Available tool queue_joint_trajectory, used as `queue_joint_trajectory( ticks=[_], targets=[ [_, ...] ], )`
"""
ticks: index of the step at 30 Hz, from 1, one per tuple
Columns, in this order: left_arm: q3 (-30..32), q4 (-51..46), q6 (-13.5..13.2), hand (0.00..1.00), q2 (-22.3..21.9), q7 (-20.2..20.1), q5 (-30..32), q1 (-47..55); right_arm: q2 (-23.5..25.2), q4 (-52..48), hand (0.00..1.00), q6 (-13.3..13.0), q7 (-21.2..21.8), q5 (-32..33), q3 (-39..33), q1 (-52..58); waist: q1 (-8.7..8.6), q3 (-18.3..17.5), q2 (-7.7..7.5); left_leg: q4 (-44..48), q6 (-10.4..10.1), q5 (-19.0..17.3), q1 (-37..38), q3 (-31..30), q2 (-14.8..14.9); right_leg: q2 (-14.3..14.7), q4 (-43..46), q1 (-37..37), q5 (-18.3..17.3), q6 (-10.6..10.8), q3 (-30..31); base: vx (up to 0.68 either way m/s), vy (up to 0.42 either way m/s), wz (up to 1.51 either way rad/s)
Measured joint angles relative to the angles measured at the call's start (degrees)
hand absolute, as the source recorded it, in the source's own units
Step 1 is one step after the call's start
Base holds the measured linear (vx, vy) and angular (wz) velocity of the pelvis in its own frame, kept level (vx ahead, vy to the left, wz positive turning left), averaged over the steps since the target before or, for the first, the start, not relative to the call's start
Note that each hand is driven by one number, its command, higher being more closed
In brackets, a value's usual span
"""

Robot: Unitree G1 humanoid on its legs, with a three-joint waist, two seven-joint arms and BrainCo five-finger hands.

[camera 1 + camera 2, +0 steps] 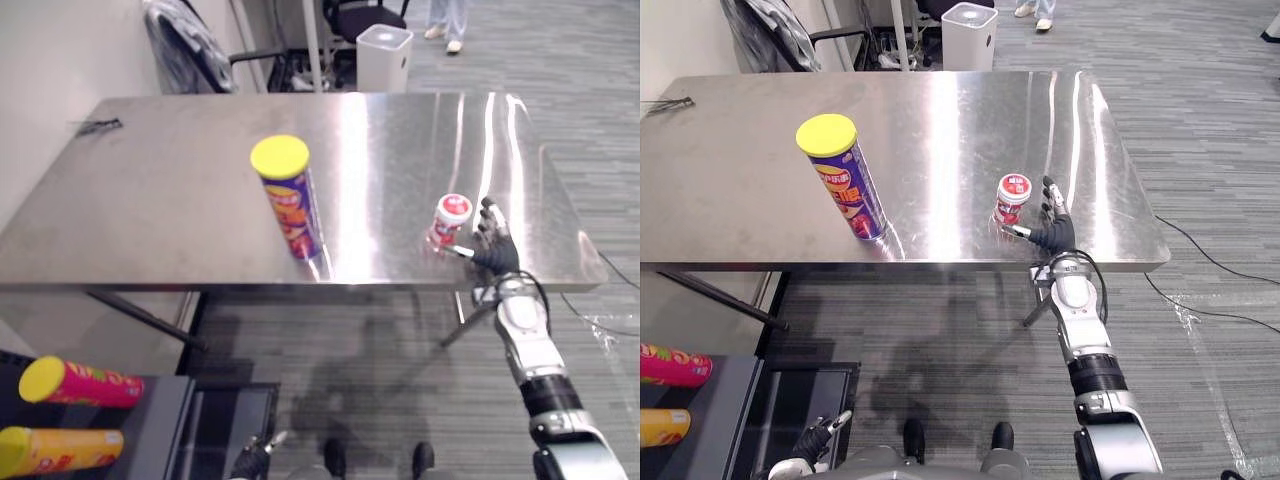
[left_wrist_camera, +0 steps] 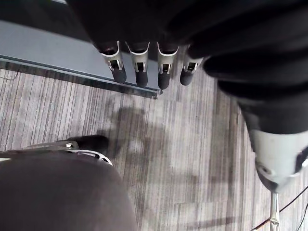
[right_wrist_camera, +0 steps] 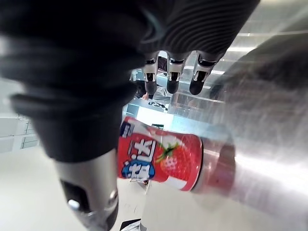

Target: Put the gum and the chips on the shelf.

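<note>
The gum (image 1: pixel 452 218), a small red and white tub, stands upright near the front right edge of the steel table (image 1: pixel 180 200). My right hand (image 1: pixel 493 245) is just to its right, open, with fingers (image 3: pixel 168 77) straight past the tub (image 3: pixel 159 161) and the thumb (image 3: pixel 86 192) low by its base. The chips (image 1: pixel 288 200), a purple can with a yellow lid, stand at the table's front middle, well left of that hand. My left hand (image 2: pixel 139 67) hangs low below the table with straight fingers and holds nothing.
A dark shelf (image 1: pixel 160 420) at the lower left holds a red can (image 1: pixel 80 383) and an orange can (image 1: pixel 60 450), both lying down. Behind the table are a white box-shaped unit, a chair and a person's feet (image 1: pixel 445 35). A small black item (image 1: pixel 98 126) lies at the table's far left.
</note>
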Motion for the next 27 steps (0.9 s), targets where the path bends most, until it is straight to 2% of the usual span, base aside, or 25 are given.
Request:
queue_joint_trajectory(
  ticks=[12, 13, 22, 27],
  targets=[
    [0.18, -1.13, 0.00, 0.00, -0.03, 0.80, -0.42, -0.29, 2.21, 3.57, 0.00, 0.25, -2.46, 2.29, 1.11, -8.55, 1.88, 3.12, 0.16, -0.05, 0.43, 0.35, -1.41, -0.06, -0.05, -0.14, -0.15, -1.29, 1.08, -0.14, -0.34, 0.00, 0.000, 0.00],
    [0.38, -1.17, 0.00, 0.00, -0.03, 1.12, -0.43, -0.29, 2.38, 4.10, 1.00, 0.30, -2.55, 2.43, 1.12, -9.33, 1.94, 3.13, 0.15, -0.06, 0.43, 0.35, -1.54, -0.10, -0.04, -0.14, -0.16, -1.38, 1.09, -0.14, -0.36, 0.00, 0.000, 0.00],
    [0.51, -2.83, 0.11, 0.00, -0.05, 1.83, -0.44, -0.30, 3.78, 4.16, 1.00, 0.41, -4.77, 2.83, 1.04, -13.13, 2.20, 5.71, 0.21, -0.07, 0.26, 0.49, -2.13, 0.15, 0.08, -0.10, -0.16, -2.06, 1.21, 0.02, -0.33, 0.00, -0.004, -0.01],
    [0.51, -2.97, 0.12, 0.00, -0.19, 2.21, -0.42, -0.30, 3.90, 4.09, 1.00, 0.43, -4.80, 2.77, 1.05, -13.19, 2.24, 5.84, 0.29, -0.08, 0.24, 0.49, -2.15, 0.54, 0.43, 0.23, -0.58, -2.11, 2.39, -0.22, -0.31, 0.00, -0.004, -0.02]
  ],
)
